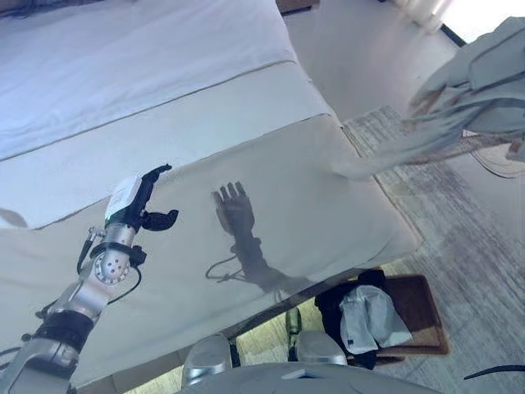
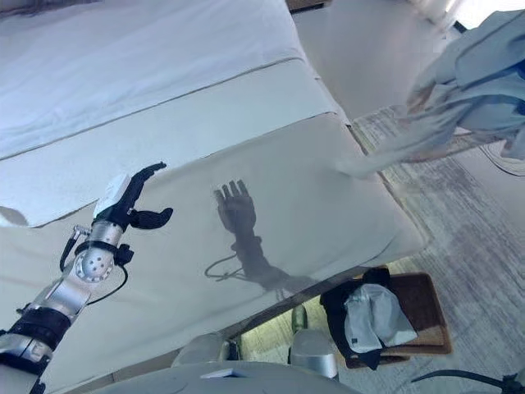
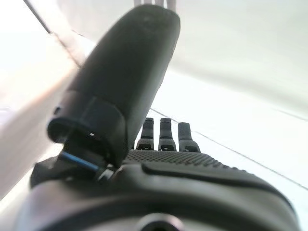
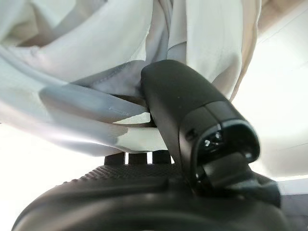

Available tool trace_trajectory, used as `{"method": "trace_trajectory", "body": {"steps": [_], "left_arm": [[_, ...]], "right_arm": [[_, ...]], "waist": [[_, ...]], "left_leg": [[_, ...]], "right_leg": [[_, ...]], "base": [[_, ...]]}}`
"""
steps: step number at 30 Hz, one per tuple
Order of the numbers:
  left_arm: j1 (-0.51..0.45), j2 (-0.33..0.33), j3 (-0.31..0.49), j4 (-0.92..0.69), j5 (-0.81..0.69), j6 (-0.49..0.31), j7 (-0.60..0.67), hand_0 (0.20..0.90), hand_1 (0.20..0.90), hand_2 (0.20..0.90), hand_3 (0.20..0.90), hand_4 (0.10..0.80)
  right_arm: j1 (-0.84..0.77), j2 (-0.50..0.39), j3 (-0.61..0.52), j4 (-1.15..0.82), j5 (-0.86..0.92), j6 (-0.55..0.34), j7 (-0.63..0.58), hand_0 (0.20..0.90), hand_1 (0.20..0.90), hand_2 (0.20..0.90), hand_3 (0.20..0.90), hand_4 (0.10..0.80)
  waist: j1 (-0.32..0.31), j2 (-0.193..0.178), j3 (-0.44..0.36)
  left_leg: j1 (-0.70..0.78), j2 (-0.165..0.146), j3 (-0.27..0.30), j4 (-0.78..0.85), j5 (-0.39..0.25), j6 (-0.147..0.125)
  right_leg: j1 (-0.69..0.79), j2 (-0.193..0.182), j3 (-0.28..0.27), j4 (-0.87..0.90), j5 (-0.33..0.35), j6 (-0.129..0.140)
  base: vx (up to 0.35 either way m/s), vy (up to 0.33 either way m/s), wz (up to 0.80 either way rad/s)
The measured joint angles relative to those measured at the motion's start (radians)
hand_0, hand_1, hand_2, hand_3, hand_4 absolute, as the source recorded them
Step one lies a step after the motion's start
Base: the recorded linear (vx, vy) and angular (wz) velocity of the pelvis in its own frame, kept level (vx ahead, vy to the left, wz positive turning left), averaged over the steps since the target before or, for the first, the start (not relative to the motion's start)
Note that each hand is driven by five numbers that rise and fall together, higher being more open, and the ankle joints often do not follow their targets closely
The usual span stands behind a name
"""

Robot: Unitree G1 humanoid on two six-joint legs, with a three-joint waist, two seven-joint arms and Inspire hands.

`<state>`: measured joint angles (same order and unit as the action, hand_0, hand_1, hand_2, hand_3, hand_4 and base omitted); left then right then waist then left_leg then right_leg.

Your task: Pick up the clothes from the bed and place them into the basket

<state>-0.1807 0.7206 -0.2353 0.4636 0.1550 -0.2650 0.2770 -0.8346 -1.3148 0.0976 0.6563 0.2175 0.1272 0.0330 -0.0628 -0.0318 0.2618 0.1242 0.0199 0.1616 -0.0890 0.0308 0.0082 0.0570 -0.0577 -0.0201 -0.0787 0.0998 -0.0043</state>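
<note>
A pale grey garment [image 1: 472, 82] hangs in the air at the upper right, beyond the bed's corner, and its long trailing end reaches down to the bed's edge [image 1: 349, 168]. In the right wrist view my right hand [image 4: 192, 125] has its thumb and fingers pinched on this garment [image 4: 96, 48]. My left hand [image 1: 139, 201] is open, held a little above the beige bed cover [image 1: 312, 205] at the left, holding nothing. A brown basket [image 1: 422, 295] stands on the floor at the bed's foot, with dark and pale clothes [image 1: 369, 316] in it.
The bed has a white sheet [image 1: 123, 66] at the far side. A grey patterned rug [image 1: 476, 230] covers the floor right of the bed, under the basket. Bare pale floor [image 1: 361, 57] lies beyond it.
</note>
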Motion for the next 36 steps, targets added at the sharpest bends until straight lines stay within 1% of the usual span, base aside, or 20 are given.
{"method": "trace_trajectory", "body": {"steps": [1,2,4,5,6,7,8,11,13,15,17,19,22,25,27,30,33,36], "left_arm": [[-0.003,-0.013,-0.004,0.027,0.0,0.005,-0.001,0.9,0.9,0.9,0.9,0.8],[0.009,-0.014,-0.008,0.033,0.0,0.007,-0.005,0.9,0.9,0.9,0.9,0.8],[0.006,-0.014,-0.008,0.033,0.0,0.005,-0.007,0.9,0.9,0.9,0.9,0.8],[0.002,-0.014,-0.008,0.033,0.0,0.004,-0.007,0.9,0.9,0.9,0.9,0.8],[0.002,-0.014,-0.007,0.034,0.0,0.004,-0.007,0.9,0.9,0.9,0.9,0.8],[0.003,-0.014,-0.007,0.034,0.0,0.004,-0.009,0.9,0.9,0.9,0.9,0.8],[0.004,-0.014,-0.006,0.034,0.0,0.004,-0.009,0.9,0.9,0.9,0.9,0.8],[0.007,-0.015,-0.006,0.034,0.0,0.003,-0.009,0.9,0.9,0.9,0.9,0.8],[0.016,-0.019,-0.008,0.034,0.0,0.002,-0.012,0.9,0.9,0.9,0.9,0.8],[0.021,-0.02,-0.008,0.036,0.0,0.001,-0.02,0.9,0.9,0.9,0.9,0.8],[0.031,-0.026,-0.009,0.036,0.0,0.0,-0.027,0.9,0.9,0.9,0.9,0.8],[0.031,-0.033,-0.011,0.037,0.0,0.0,-0.03,0.9,0.9,0.9,0.9,0.8],[0.035,-0.041,-0.019,0.044,0.001,0.0,-0.03,0.9,0.9,0.9,0.9,0.8],[0.035,-0.046,-0.038,0.044,0.001,0.0,-0.03,0.9,0.9,0.9,0.9,0.8],[0.035,-0.049,-0.04,0.044,0.001,0.0,-0.032,0.9,0.9,0.9,0.9,0.8],[0.035,-0.049,-0.04,0.053,0.001,0.0,-0.039,0.9,0.9,0.9,0.9,0.8],[0.036,-0.049,-0.042,0.071,0.001,0.004,-0.053,0.9,0.9,0.9,0.9,0.8],[0.036,-0.049,-0.044,0.072,0.001,0.008,-0.071,0.9,0.9,0.9,0.9,0.8]], "right_arm": [[0.021,0.0,0.0,-0.017,0.004,0.001,0.005,0.3,0.3,0.3,0.2,0.1],[0.051,-0.004,-0.009,-0.044,0.008,0.0,0.005,0.3,0.3,0.3,0.2,0.1],[0.127,-0.005,-0.092,-0.078,0.013,-0.001,0.005,0.3,0.3,0.3,0.2,0.1],[0.175,-0.006,-0.148,-0.095,0.019,-0.006,0.004,0.3,0.3,0.3,0.2,0.1],[0.209,-0.006,-0.19,-0.105,0.02,-0.008,0.004,0.3,0.3,0.3,0.2,0.1],[0.249,-0.006,-0.233,-0.114,0.021,-0.015,0.004,0.3,0.3,0.3,0.2,0.1],[0.299,-0.006,-0.277,-0.12,0.021,-0.021,0.004,0.3,0.3,0.3,0.2,0.1],[0.431,-0.006,-0.368,-0.136,0.019,-0.021,0.005,0.3,0.3,0.3,0.2,0.1],[0.529,-0.006,-0.42,-0.153,0.018,-0.021,0.007,0.3,0.3,0.3,0.2,0.1],[0.612,-0.005,-0.452,-0.153,0.018,-0.021,0.013,0.3,0.3,0.3,0.2,0.1],[0.692,0.005,-0.488,-0.155,0.019,-0.021,0.02,0.3,0.3,0.3,0.2,0.1],[0.754,0.012,-0.516,-0.155,0.019,-0.021,0.021,0.3,0.3,0.3,0.2,0.1],[0.786,0.071,-0.526,-0.156,0.018,-0.021,0.021,0.3,0.3,0.3,0.2,0.1],[0.812,0.132,-0.525,-0.158,0.016,-0.021,0.021,0.3,0.3,0.3,0.2,0.1],[0.826,0.168,-0.523,-0.16,0.016,-0.021,0.021,0.3,0.3,0.3,0.2,0.1],[0.838,0.238,-0.519,-0.16,0.013,-0.022,0.023,0.3,0.3,0.3,0.2,0.1],[0.852,0.287,-0.51,-0.161,0.001,-0.021,0.046,0.3,0.3,0.3,0.2,0.1],[0.859,0.309,-0.454,-0.16,-0.014,-0.022,0.073,0.3,0.3,0.3,0.2,0.1]], "waist": [[-0.001,-0.001,0.0],[-0.021,-0.001,0.0],[-0.061,-0.006,-0.003],[-0.065,-0.007,-0.003],[-0.072,-0.007,-0.003],[-0.077,-0.007,-0.003],[-0.082,-0.007,-0.004],[-0.101,-0.016,-0.008],[-0.123,-0.017,-0.009],[-0.137,-0.018,-0.009],[-0.159,-0.017,-0.027],[-0.179,-0.014,-0.034],[-0.21,-0.013,-0.071],[-0.216,-0.004,-0.103],[-0.219,0.004,-0.11],[-0.218,0.01,-0.114],[-0.215,0.014,-0.117],[-0.209,0.015,-0.117]], "left_leg": [[0.017,0.003,0.011,0.0,0.01,0.001],[0.036,-0.002,0.025,0.0,0.013,0.001],[0.043,-0.003,0.032,-0.001,0.012,0.001],[0.043,-0.003,0.039,-0.001,0.011,0.001],[0.043,-0.003,0.055,-0.001,0.01,-0.001],[0.045,-0.004,0.063,-0.001,0.004,-0.009],[0.046,-0.005,0.08,-0.001,-0.004,-0.011],[0.044,0.0,0.108,-0.001,-0.029,-0.015],[0.043,0.004,0.121,-0.002,-0.032,-0.014],[0.042,0.014,0.139,-0.004,-0.041,-0.023],[0.037,0.018,0.148,-0.005,-0.043,-0.026],[0.037,0.024,0.15,-0.005,-0.043,-0.026],[0.037,0.033,0.157,-0.006,-0.042,-0.027],[0.036,0.035,0.169,-0.005,-0.042,-0.029],[0.038,0.033,0.174,-0.004,-0.041,-0.03],[0.039,0.032,0.174,-0.002,-0.04,-0.031],[0.038,0.031,0.173,-0.002,-0.04,-0.031],[0.038,0.032,0.172,-0.002,-0.04,-0.031]], "right_leg": [[-0.014,0.005,0.017,0.034,0.0,0.001],[0.003,0.009,0.019,0.036,0.001,0.002],[0.017,0.006,0.023,0.021,0.003,0.005],[0.017,0.007,0.038,0.01,0.011,0.018],[0.018,0.006,0.046,-0.001,0.016,0.025],[0.017,0.007,0.056,-0.009,0.016,0.026],[0.013,0.01,0.071,-0.011,0.011,0.032],[-0.003,0.017,0.096,-0.011,-0.013,0.067],[-0.011,0.024,0.112,-0.011,-0.014,0.069],[-0.02,0.035,0.13,-0.011,-0.015,0.07],[-0.035,0.043,0.147,-0.011,-0.022,0.079],[-0.036,0.049,0.152,-0.011,-0.022,0.079],[-0.04,0.058,0.157,-0.011,-0.022,0.079],[-0.047,0.063,0.171,-0.011,-0.017,0.073],[-0.047,0.062,0.175,-0.008,-0.014,0.069],[-0.047,0.061,0.174,-0.007,-0.01,0.07],[-0.047,0.06,0.172,-0.007,-0.01,0.07],[-0.047,0.059,0.17,-0.007,-0.01,0.07]], "base": [[-0.038,-0.002,-0.55],[-0.035,0.005,-0.31],[-0.015,0.009,-0.09],[0.005,0.004,-0.29],[0.01,-0.001,-0.4],[0.004,-0.009,-0.45],[0.0,-0.016,-0.43],[-0.014,-0.019,-0.33],[-0.033,-0.023,-0.31],[-0.022,-0.013,-0.32],[-0.019,-0.01,-0.26],[-0.02,-0.011,-0.13],[-0.019,-0.01,-0.09],[-0.007,-0.012,-0.13],[-0.006,-0.013,-0.07],[-0.01,-0.007,0.0],[-0.011,-0.008,0.01],[0.0,0.0,0.0]]}}
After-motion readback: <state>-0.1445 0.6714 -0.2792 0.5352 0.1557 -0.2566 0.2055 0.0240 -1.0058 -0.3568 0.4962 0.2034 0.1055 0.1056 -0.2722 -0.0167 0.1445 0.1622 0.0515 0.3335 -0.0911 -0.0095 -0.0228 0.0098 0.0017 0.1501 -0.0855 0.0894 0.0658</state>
